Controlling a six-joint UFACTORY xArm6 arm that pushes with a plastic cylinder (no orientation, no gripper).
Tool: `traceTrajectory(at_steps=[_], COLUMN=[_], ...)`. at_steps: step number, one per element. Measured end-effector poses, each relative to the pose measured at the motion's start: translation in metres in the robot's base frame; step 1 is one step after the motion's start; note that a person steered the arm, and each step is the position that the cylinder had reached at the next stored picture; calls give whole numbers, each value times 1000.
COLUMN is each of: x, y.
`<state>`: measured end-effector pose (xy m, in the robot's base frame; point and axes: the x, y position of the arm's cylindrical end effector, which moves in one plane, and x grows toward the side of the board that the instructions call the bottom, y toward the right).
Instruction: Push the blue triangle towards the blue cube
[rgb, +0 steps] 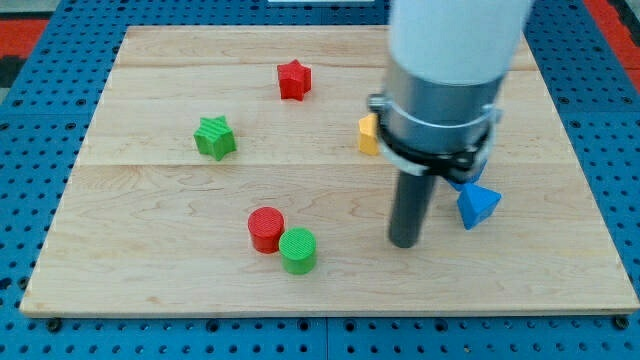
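The blue triangle (478, 205) lies on the wooden board at the view's right. Just above it a bit of another blue block (466, 184) shows, mostly hidden behind the arm; its shape cannot be made out. My tip (404, 242) rests on the board to the left of the blue triangle, a short gap apart from it. The arm's white and grey body (445, 70) covers the board above the tip.
A yellow block (368, 133) peeks out at the arm's left. A red star (294, 79) is at the top middle, a green star (215, 137) at the left. A red cylinder (266, 229) and a green cylinder (298, 250) touch at the bottom middle.
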<state>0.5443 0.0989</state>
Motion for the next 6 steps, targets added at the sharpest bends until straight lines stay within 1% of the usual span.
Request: traceTrajectory(at_steps=[1,2,3,4,5,6], x=[-7,-7,-7,-17,-55,-55], y=[62,97,115,115,108,106])
